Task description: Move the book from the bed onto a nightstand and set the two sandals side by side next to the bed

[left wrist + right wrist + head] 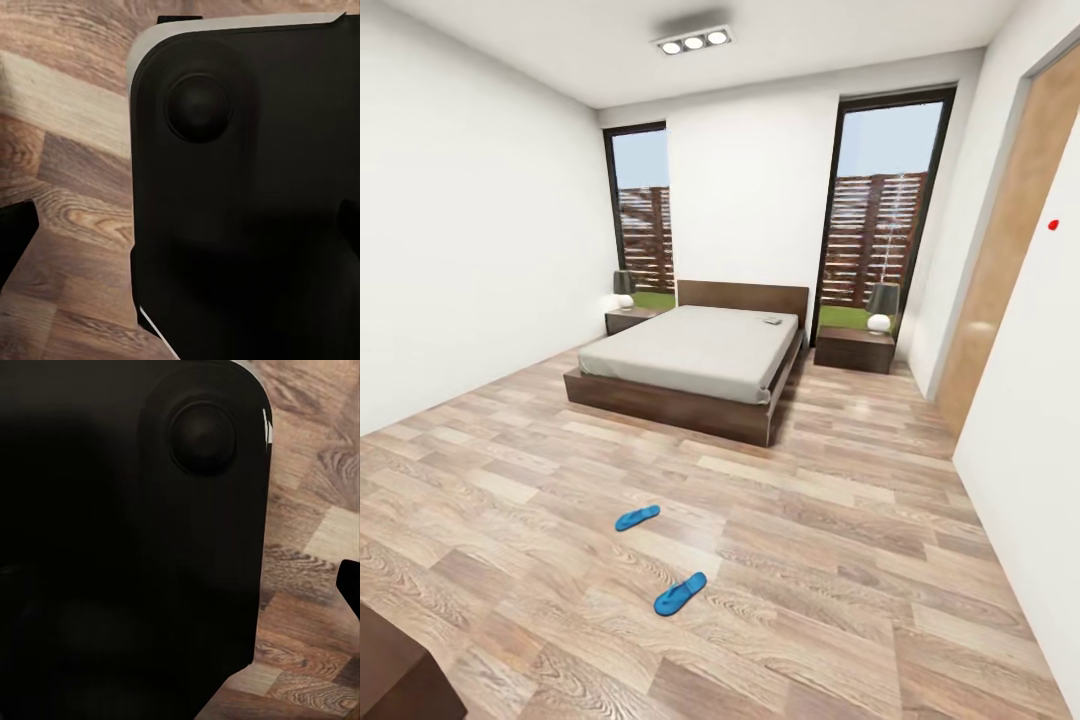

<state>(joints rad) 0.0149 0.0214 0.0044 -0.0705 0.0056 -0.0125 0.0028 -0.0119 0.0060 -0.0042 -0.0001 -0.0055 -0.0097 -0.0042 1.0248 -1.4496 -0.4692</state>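
The bed (660, 395) stands at the far end of the bedroom between two tall windows. A small thin book (771, 321) lies on the grey mattress near the headboard, on the right side. A dark nightstand (630, 318) flanks the bed on the left, and a second nightstand (855, 350) on the right. Two blue sandals lie apart on the plank floor in the foreground: one sandal (637, 517) farther off, the other sandal (680, 593) nearer. My left gripper (180, 232) and right gripper (180, 585) hang open beside my black base, holding nothing.
A lamp (624, 288) sits on the left nightstand and another lamp (881, 305) on the right one. A wooden door (1010, 250) lines the right wall. A dark-brown furniture corner (390, 670) pokes in at the near left. Wide floor lies between me and the bed.
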